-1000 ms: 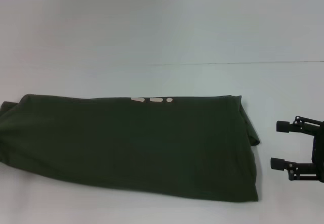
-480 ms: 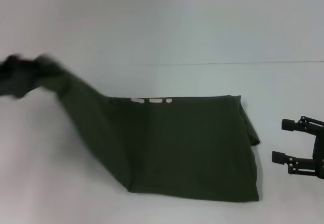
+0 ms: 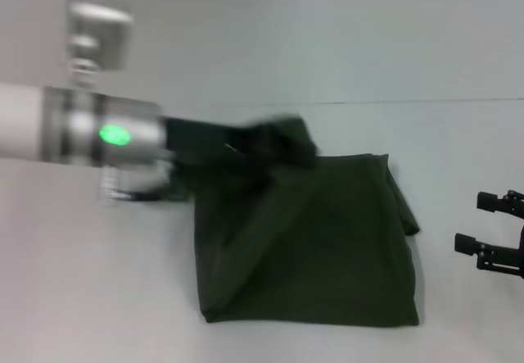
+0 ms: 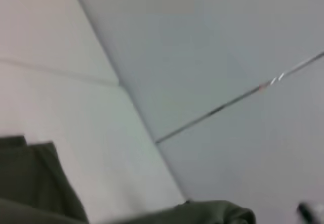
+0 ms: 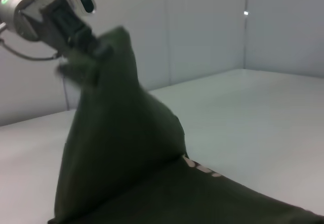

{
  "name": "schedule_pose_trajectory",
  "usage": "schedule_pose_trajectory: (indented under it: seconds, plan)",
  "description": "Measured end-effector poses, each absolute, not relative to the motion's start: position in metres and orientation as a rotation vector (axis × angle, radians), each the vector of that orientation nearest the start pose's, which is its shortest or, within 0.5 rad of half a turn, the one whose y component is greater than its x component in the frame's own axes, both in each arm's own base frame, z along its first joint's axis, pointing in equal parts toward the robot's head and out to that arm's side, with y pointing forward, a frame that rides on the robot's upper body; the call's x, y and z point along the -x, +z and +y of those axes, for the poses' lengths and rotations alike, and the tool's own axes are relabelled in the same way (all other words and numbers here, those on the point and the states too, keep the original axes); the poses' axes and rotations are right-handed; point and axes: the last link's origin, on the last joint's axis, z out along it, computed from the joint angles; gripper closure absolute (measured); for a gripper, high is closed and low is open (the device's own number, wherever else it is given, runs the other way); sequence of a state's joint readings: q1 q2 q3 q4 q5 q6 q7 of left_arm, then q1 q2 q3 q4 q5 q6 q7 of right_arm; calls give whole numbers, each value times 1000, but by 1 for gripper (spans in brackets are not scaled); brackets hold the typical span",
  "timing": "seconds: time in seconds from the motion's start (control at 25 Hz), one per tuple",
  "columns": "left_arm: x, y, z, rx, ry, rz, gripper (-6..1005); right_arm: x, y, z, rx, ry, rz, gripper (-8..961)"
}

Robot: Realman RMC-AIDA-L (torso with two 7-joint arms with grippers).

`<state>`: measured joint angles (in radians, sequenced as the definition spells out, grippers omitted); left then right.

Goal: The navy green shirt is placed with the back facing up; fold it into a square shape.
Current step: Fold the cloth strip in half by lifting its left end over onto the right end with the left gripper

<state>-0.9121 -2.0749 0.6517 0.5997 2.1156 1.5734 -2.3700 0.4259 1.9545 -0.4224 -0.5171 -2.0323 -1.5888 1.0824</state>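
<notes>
The navy green shirt (image 3: 327,248) lies on the white table (image 3: 98,281), its left part lifted and drawn over toward the right. My left gripper (image 3: 266,142) is shut on that raised cloth, above the shirt's far edge. In the right wrist view the lifted cloth (image 5: 116,133) rises like a tent up to the left gripper (image 5: 76,37), and cream lettering (image 5: 200,167) shows on the part still lying flat. Bits of the shirt (image 4: 30,183) edge the left wrist view. My right gripper (image 3: 472,222) is open above the table, right of the shirt and apart from it.
The left arm's white and silver forearm (image 3: 74,125) with a green light reaches in from the left. A wall (image 3: 327,27) rises behind the table's far edge. Bare table surface shows left of the shirt.
The left gripper has carried the shirt's left end up and rightward, from the far left to over the shirt's middle. The right gripper has drawn back slightly toward the right.
</notes>
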Motion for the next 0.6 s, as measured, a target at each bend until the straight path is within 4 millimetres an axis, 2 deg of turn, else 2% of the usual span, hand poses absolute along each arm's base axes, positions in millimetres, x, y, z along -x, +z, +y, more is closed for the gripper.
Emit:
schedule_pose_trajectory:
  seconds: [0.16,0.24,0.4,0.6]
  plan:
    - [121,-54,398,2757,-501,-1583,971,-339,56,304,2462,644,562,62]
    - [117,-66,397,2768,-438,-1547,970,-340,56,304,2455,640,579,63]
    - [115,-86,393,2756,-380,-1535,970,-342,56,305,2446,633,599,63]
    - [120,-99,389,2730,-363,-1586,968,-344,56,307,2439,614,613,63]
